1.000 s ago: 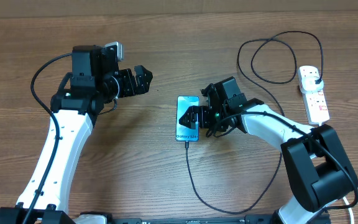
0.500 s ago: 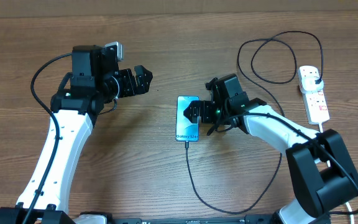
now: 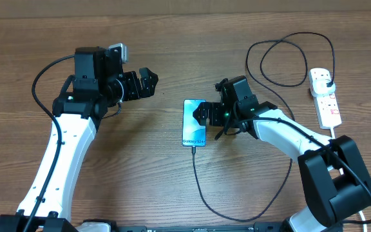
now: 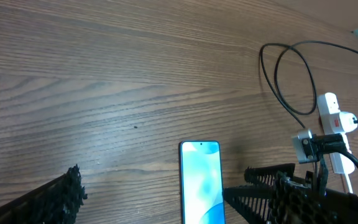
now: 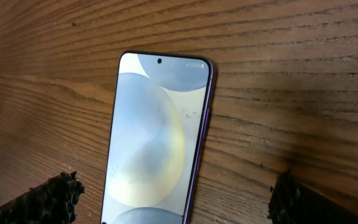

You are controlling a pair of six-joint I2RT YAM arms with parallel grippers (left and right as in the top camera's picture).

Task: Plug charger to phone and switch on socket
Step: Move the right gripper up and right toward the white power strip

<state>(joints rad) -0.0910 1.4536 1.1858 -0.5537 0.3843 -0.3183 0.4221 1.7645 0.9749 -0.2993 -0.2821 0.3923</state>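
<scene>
Drawn back slightly since a second ago: right end effector, jaws wide, empty, beside phone flat on bench, charger at its near end. Left end effector unmoved, open.

phone mid-frame, screen up | charger meets its lower edge, loops right to socket at upper right | right gripper spread over phone's right edge | left gripper spread, upper left
</scene>
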